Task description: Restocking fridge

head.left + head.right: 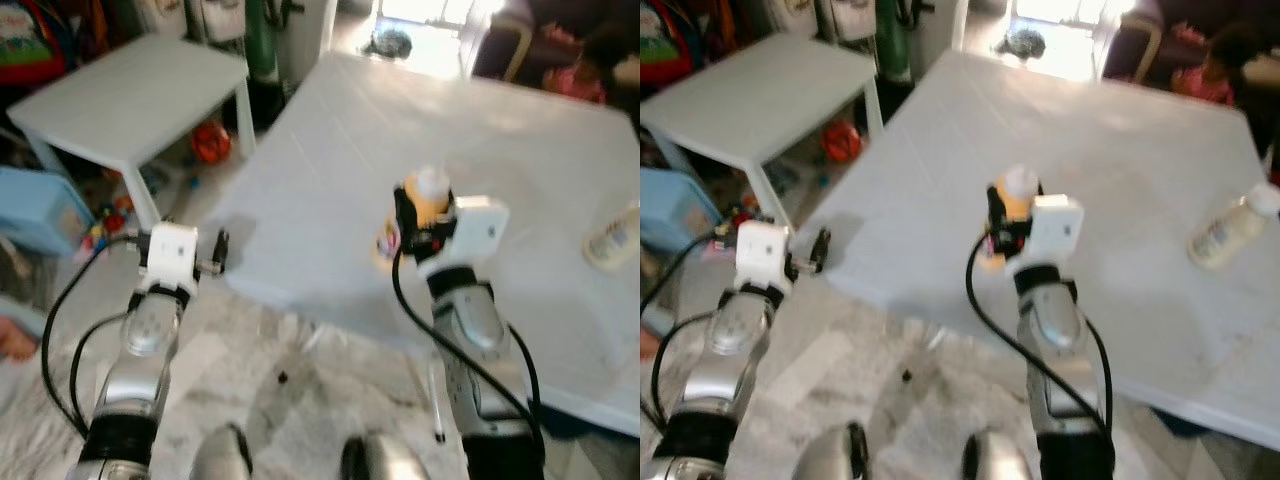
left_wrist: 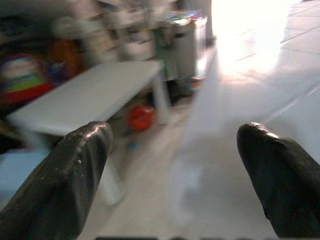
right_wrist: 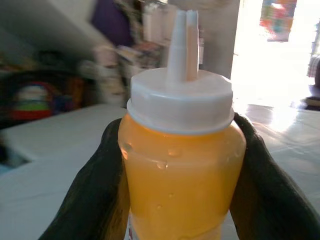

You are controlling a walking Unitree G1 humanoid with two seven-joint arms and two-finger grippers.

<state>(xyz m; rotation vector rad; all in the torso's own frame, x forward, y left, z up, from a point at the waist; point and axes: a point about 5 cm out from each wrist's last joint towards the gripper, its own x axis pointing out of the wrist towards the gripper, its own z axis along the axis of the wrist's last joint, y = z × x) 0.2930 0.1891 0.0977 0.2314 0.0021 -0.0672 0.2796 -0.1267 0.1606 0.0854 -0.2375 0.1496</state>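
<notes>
Right end effector (image 3: pixel 182 165) grips my orange sauce bottle (image 3: pixel 182 170) below its cap, near the bench (image 1: pixel 520 180) front edge; wet, probably slippery. Left end effector (image 2: pixel 180 165) open, idle.

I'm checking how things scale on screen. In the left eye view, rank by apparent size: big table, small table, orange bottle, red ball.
1. big table
2. small table
3. orange bottle, nearer the camera, so unsure against the ball
4. red ball
</notes>
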